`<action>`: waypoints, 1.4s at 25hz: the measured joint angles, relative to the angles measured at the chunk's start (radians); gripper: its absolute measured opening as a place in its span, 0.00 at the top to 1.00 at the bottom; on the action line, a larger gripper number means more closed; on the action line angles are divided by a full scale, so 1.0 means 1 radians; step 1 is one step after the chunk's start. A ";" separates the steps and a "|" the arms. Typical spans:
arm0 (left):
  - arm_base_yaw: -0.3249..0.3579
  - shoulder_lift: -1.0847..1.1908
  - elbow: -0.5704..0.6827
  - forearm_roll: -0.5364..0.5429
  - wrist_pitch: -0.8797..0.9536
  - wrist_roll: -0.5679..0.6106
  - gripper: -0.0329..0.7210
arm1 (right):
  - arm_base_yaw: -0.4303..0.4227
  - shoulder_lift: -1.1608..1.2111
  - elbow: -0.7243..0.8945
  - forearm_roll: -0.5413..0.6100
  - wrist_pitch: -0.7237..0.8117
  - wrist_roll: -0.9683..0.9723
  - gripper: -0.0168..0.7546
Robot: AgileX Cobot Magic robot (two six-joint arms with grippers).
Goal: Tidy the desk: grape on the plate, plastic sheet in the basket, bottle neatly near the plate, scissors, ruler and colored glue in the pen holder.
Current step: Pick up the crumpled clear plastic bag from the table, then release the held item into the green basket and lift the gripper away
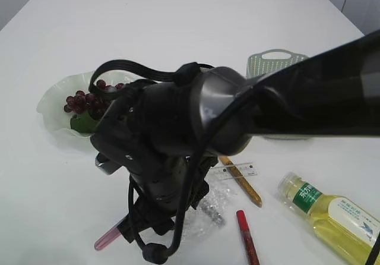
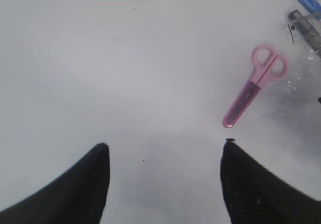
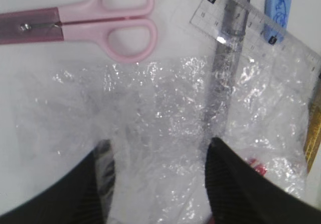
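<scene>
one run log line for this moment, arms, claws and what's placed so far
right claw: over plastic sheet, jaws apart, contact unclear | left claw: open, empty, above bare table | scissors: on table | grapes: on plate

Pretty much everything sits on a plain white surface [image 1: 178, 33]. The scissors [image 2: 255, 86] are pink all over, with a darker, see-through pink sleeve over the blades. The plastic sheet [image 3: 165, 128] is clear and crinkly, with white glints. The ruler [image 3: 251, 18] is transparent with black tick marks, and there's a light blue stick [image 3: 278, 5] with darker blue lettering beside it. The grapes [image 1: 83, 101] are dark purple-red on a pale green plate [image 1: 50, 107] with a green leaf. The basket [image 1: 276, 63] is a muted grey-green. The bottle [image 1: 335, 217] holds yellow liquid and has a green and white label. One glue stick [image 1: 247, 238] is red, another [image 1: 240, 182] amber. Both arms and each pincer are black.
</scene>
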 joint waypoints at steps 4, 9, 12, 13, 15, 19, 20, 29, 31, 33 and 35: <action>0.000 0.000 0.000 0.000 -0.002 0.000 0.29 | 0.000 0.006 0.000 0.000 0.015 0.005 0.74; 0.000 0.000 0.000 0.000 -0.006 0.000 0.29 | 0.000 0.006 -0.001 0.000 0.032 0.001 0.99; 0.000 0.000 0.000 0.000 -0.007 0.000 0.29 | 0.000 -0.013 -0.001 0.000 0.042 -0.007 1.00; 0.000 0.000 0.000 0.000 -0.008 0.000 0.29 | 0.000 -0.029 -0.001 0.004 0.049 -0.010 1.00; 0.000 0.000 0.000 0.000 -0.010 0.000 0.29 | 0.000 -0.068 -0.001 0.006 0.065 -0.019 1.00; 0.000 0.000 0.000 0.000 -0.015 0.000 0.29 | 0.000 -0.166 -0.001 0.006 0.106 -0.032 1.00; 0.000 0.000 0.000 0.000 -0.015 0.000 0.29 | 0.000 -0.193 -0.001 0.006 0.114 -0.034 1.00; 0.000 0.000 0.000 0.000 -0.017 0.000 0.29 | 0.000 -0.400 -0.001 -0.143 0.163 -0.035 1.00; 0.000 0.000 0.000 0.000 -0.017 0.000 0.29 | -0.005 -0.429 -0.001 -0.205 0.165 -0.035 1.00; 0.000 0.000 0.000 0.000 -0.017 0.000 0.29 | -0.022 -0.458 -0.001 -0.261 0.166 -0.035 1.00; 0.000 0.000 0.000 0.000 -0.017 0.000 0.29 | -0.055 -0.482 -0.001 -0.311 0.168 -0.033 1.00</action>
